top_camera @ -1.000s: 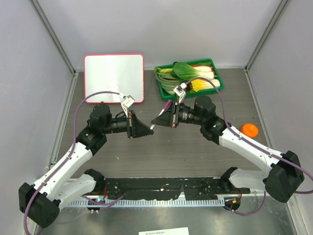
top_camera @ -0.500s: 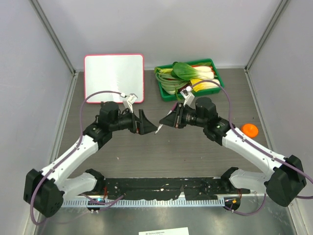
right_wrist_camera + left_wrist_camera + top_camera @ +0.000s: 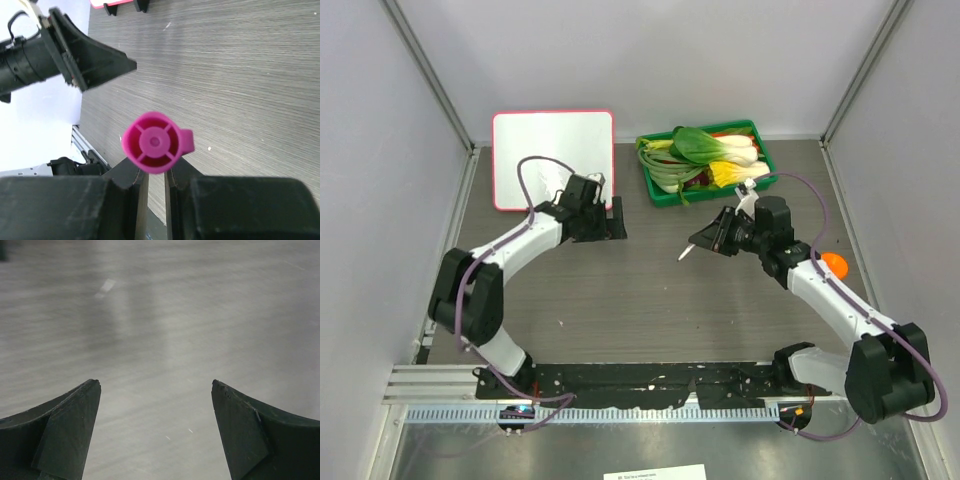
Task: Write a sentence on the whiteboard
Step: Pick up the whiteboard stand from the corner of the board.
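At the far left of the tabletop, seen from above, the whiteboard stands upright, the left fingers just before its near right corner. The left wrist view shows them spread, released. The right wrist view shows the right fingers clenched on a magenta marker.

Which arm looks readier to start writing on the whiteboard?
The right, probably. The right fingers are shut on the pink marker, though some way from the whiteboard. The left fingers sit beside the board's near corner but stand wide open and empty.
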Controlling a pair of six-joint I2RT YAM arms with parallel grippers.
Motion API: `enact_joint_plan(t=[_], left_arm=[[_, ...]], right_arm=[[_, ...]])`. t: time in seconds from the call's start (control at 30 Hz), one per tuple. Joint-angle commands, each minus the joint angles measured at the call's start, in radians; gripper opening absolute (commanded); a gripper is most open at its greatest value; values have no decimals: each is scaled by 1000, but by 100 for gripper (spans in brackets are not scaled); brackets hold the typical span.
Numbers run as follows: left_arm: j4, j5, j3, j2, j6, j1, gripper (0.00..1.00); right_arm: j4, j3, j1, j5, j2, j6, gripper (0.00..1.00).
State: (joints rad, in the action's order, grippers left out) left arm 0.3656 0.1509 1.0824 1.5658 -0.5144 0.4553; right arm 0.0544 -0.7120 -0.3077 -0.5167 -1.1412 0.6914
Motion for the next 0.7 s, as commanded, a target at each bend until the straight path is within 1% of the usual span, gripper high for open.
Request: enact_joint_plan(t=[0.0,0.1,0.3,0.37,0.43,0.47,0.5,0.53,0.6,0.63,0.67], left_arm=[[139,-276,138,140,80,-44,93],[176,-355,233,244,102,-66,91],[127,-376,293,378,134,-121,81],[118,-390,312,411,148,-133,80],[110,-392,338,442,158,-142,76],[107,-390,355,456,165,-144,72],[104,-395,369,473,174,-148,71],[99,-408,379,485,180,-150,66],[90,-421,401,516,188,-153,63],[88,-422,415,531,182,-159,61],[98,-395,433,548,179,-164,56]], right_arm=[[-31,-12,35,-66,-43,-59,1],[-36,-14,56,-74,-58,-67,1],[-41,-14,88,-85,-78,-75,1],[-45,-14,96,-88,-84,-75,1],[-48,-14,104,-89,-91,-76,1],[-48,-14,107,-91,-92,-75,1],[-48,-17,108,-92,-100,-76,1],[-48,-17,110,-92,-104,-75,1],[-48,-20,113,-101,-118,-75,0],[-77,-20,113,-106,-123,-73,1],[-80,-20,116,-108,-126,-70,1]])
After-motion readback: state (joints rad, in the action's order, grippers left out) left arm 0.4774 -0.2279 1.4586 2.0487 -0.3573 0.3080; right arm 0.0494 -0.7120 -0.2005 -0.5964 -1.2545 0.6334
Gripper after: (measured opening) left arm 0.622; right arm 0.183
